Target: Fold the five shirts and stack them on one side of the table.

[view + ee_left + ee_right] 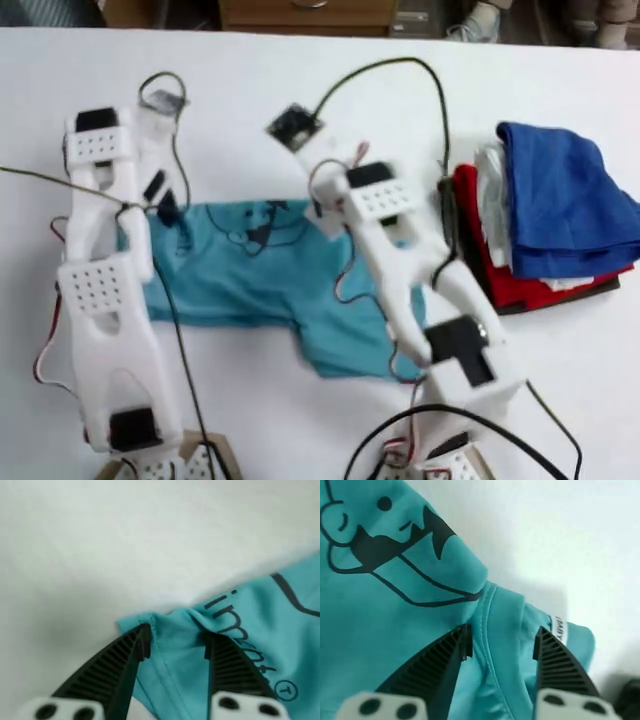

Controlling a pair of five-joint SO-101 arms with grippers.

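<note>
A teal shirt (250, 280) with a dark cartoon print lies spread at the table's middle. My left gripper (163, 203) sits at its left far edge. In the left wrist view the gripper (176, 647) is open, its jaws straddling a bunched hem corner of the teal shirt (260, 615). My right gripper (325, 205) is at the shirt's far edge near the collar. In the right wrist view it (503, 644) is open astride the collar seam of the shirt (380, 620), beside the neck label (560, 629). Neither jaw pair pinches the fabric.
At the right side sits a stack of folded shirts (545, 235): blue (565, 205) on top, then white (492, 200), red (500, 275) and a dark one beneath. Cables (400, 70) loop over the far table. The white table (250, 60) extends behind the arms.
</note>
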